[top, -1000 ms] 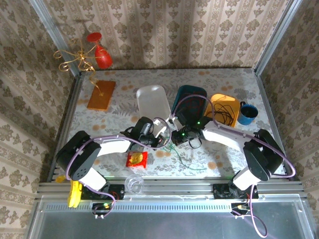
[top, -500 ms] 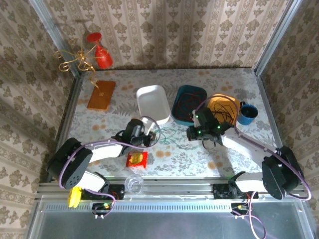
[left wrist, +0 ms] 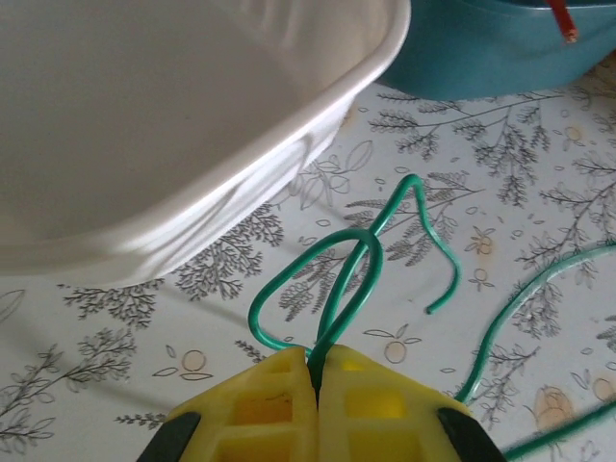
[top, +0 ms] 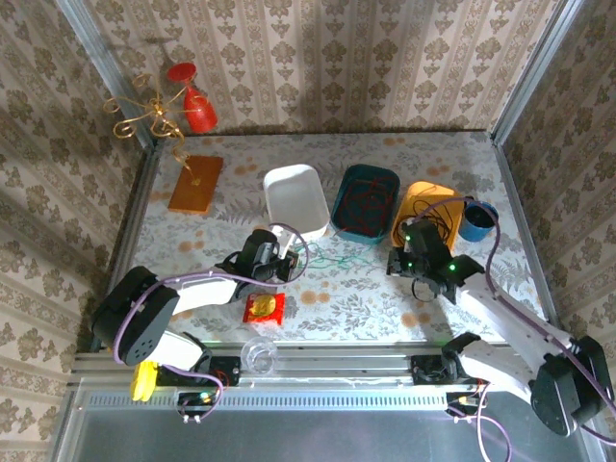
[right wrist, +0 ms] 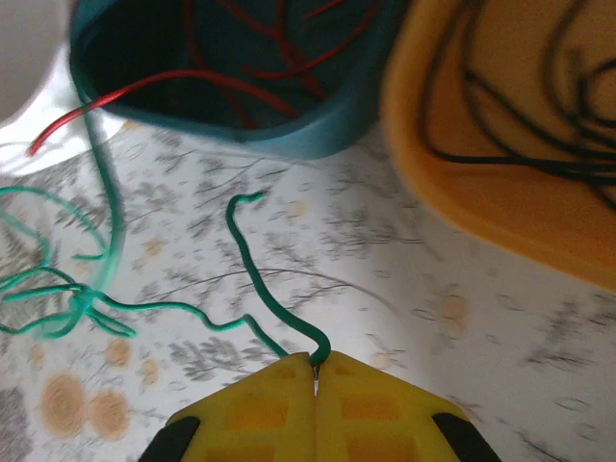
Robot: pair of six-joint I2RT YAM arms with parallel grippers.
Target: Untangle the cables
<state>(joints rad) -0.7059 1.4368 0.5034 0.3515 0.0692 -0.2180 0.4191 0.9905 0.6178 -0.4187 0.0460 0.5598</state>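
Jaws L+R pinch green cable (left wrist: 346, 289), runs off-frame.

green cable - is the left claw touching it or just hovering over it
Touching. The left wrist view shows the green cable running straight into the seam of the left claw, pinched between its shut yellow tips.

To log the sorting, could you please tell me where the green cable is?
Top view: the green cable lies mid-table before the white tray and teal bin, held by the left hand and right hand.
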